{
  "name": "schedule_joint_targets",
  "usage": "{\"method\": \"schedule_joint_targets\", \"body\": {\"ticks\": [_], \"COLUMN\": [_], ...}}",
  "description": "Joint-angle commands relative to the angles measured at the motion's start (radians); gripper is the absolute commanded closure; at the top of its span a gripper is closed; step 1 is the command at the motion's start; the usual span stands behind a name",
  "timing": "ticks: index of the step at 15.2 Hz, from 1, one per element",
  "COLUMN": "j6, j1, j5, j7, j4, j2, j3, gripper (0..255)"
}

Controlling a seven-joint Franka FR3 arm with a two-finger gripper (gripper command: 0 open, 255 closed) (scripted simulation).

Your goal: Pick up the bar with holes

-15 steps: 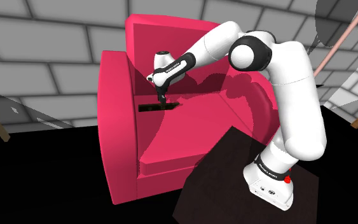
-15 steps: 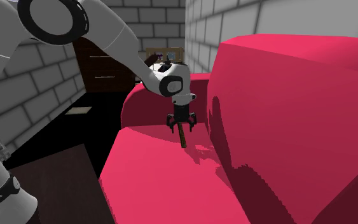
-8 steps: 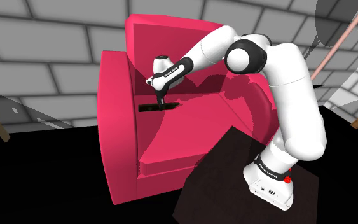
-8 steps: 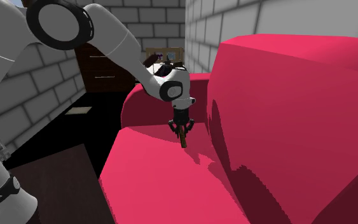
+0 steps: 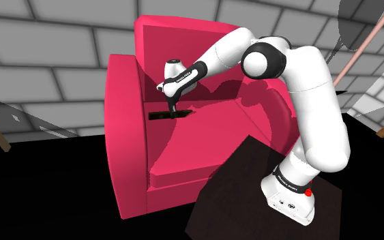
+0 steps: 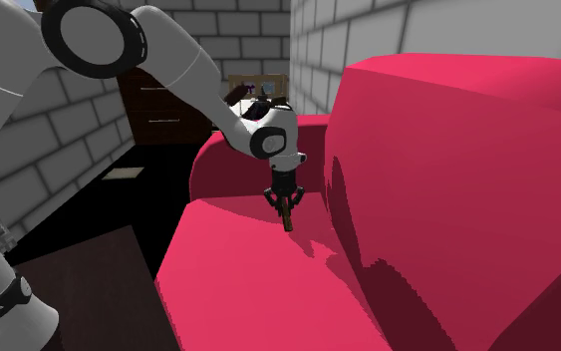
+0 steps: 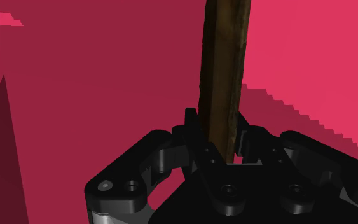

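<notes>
Fingers (image 7: 191, 127) newly closed on bar (image 7: 222, 76), arm (image 5: 313, 102) reaching down

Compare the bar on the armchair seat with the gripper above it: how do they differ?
Colour: the bar is dark brown, the gripper mostly black. Pose: the bar lies flat on the armchair seat, while the gripper points down at it from above. Shape: the bar is one long thin strip, while the gripper ends in two short fingers, shut on the bar's sides. Shared: both look dark against the red.
</notes>
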Motion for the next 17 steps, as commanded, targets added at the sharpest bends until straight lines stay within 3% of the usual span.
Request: {"method": "schedule_joint_targets", "body": {"ticks": [1, 17], "j6": [-0.007, -0.129], "j1": [0.000, 0.006], "j5": [-0.001, -0.009], "j7": [-0.001, -0.003], "j4": [-0.004, -0.014], "j2": [-0.011, -0.142], "j3": [-0.001, -0.009], "gripper": [255, 255]}}
